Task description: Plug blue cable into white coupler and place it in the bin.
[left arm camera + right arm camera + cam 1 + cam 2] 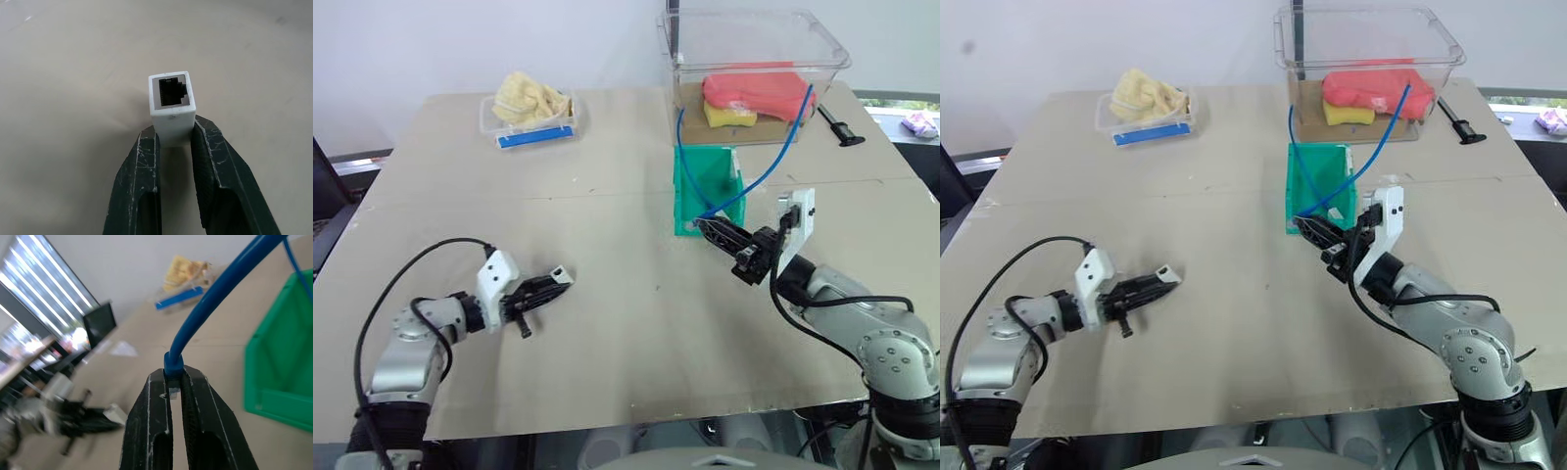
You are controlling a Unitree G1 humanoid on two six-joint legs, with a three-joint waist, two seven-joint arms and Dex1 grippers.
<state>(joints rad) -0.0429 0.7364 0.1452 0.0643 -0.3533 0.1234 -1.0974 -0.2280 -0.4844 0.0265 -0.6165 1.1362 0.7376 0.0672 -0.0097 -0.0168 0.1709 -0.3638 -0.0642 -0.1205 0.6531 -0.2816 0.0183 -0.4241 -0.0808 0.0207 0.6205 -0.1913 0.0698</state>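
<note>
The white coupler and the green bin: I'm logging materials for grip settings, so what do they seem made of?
The white coupler looks like matte moulded plastic, with crisp square edges, a few small scuffs and a grey-lined socket. The green bin looks like smooth, slightly glossy plastic: uniform colour and thin moulded walls. Neither can be confirmed by look alone.

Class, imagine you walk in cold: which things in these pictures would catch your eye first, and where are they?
The blue cable arcs in front of the clear box at the table's far side, down to the right end effector, shut on its plug end beside the green bin. Nearer, on the left, the left end effector grips the white coupler, socket facing outward.
</note>
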